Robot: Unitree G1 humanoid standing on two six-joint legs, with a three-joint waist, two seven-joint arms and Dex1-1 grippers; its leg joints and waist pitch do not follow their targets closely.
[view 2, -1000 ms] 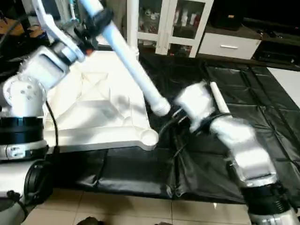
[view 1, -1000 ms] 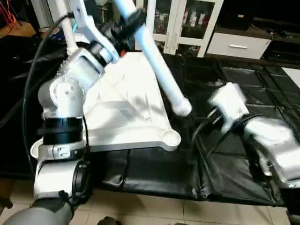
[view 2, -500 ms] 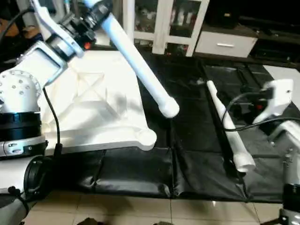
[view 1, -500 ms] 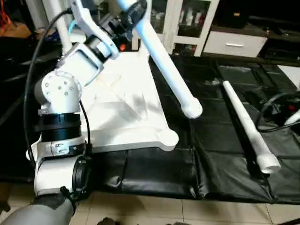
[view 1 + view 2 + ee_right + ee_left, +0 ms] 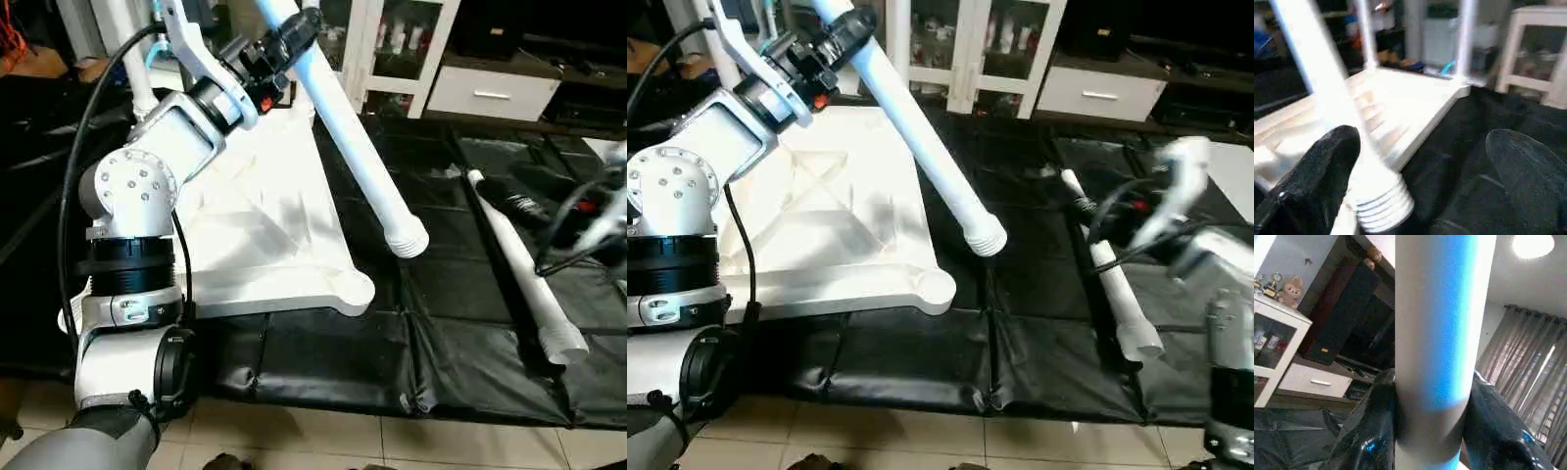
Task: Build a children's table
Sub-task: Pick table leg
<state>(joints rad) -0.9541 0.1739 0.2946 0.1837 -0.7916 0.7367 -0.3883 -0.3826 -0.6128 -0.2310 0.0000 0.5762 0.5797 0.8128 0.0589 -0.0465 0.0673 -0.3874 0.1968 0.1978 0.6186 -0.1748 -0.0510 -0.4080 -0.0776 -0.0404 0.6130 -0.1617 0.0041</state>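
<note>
I see my left gripper (image 5: 284, 37) clamped on a long tapered white tube leg (image 5: 355, 147), its two black fingers (image 5: 1371, 426) pressed against either side of the tube. The leg slants down from the gripper across the far right edge of the white plastic rectangular tabletop (image 5: 265, 230), which lies ribbed side up on the black-covered work surface (image 5: 460, 323). Its ridged end (image 5: 409, 240) hangs in the air just right of the tabletop's near right corner socket (image 5: 355, 291). A second ago that end sat slightly higher and nearer the tabletop; it now points lower and further right.

My right gripper (image 5: 1420, 161) has its fingers wide apart, holding nothing. A second ago its arm covered the middle of the work surface, right beside the held leg's end; now it is pulled off well to the right of the tabletop, blurred. That uncovers a second white tube leg (image 5: 519, 264) lying flat on the black cover, well to the right of the tabletop.
</note>
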